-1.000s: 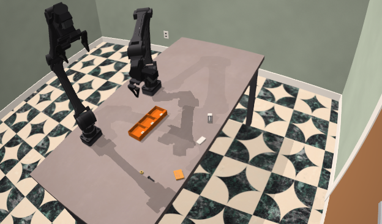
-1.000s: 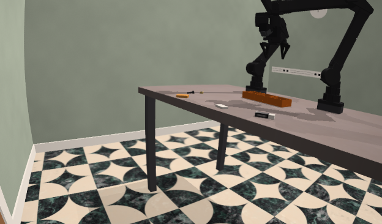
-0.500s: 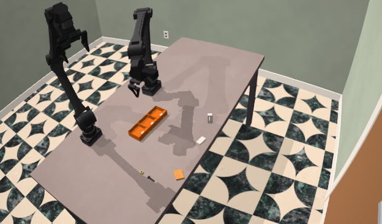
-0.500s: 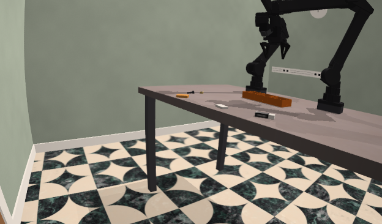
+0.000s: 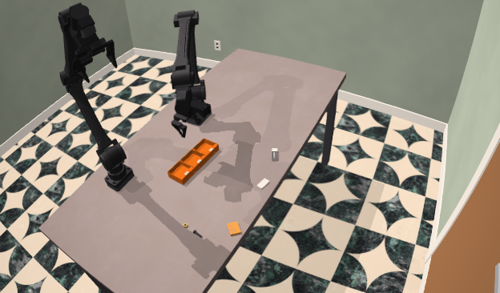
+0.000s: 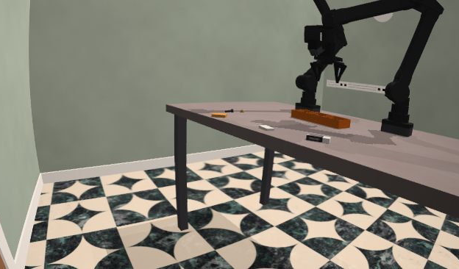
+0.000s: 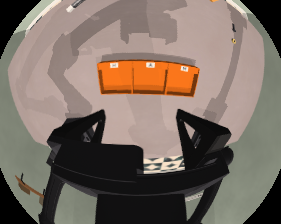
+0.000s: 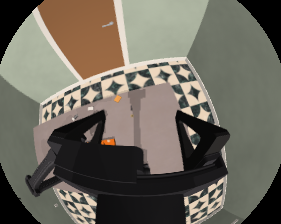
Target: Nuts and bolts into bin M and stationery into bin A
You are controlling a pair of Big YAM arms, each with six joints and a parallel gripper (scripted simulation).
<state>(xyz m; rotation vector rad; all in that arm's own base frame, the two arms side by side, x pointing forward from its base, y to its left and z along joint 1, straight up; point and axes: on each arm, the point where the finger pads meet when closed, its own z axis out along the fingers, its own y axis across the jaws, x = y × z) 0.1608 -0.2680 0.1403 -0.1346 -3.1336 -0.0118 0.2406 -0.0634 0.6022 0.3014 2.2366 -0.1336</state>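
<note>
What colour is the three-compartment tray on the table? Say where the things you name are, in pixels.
The three-compartment tray (image 5: 178, 178) (image 6: 318, 119) (image 7: 150, 94) (image 8: 108, 142) is orange, best seen from the left wrist.

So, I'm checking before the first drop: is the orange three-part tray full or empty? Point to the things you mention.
Empty: all three compartments of the tray (image 5: 184, 178) (image 6: 319, 119) (image 7: 149, 93) show bare floors.

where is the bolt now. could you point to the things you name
In the top view, the bolt (image 5: 197, 233) (image 6: 229, 110) lies on the table between the nut (image 5: 185, 225) (image 6: 242, 111) (image 7: 234, 41) and the orange pad (image 5: 234, 228) (image 6: 219, 115) (image 8: 117, 99).
</note>
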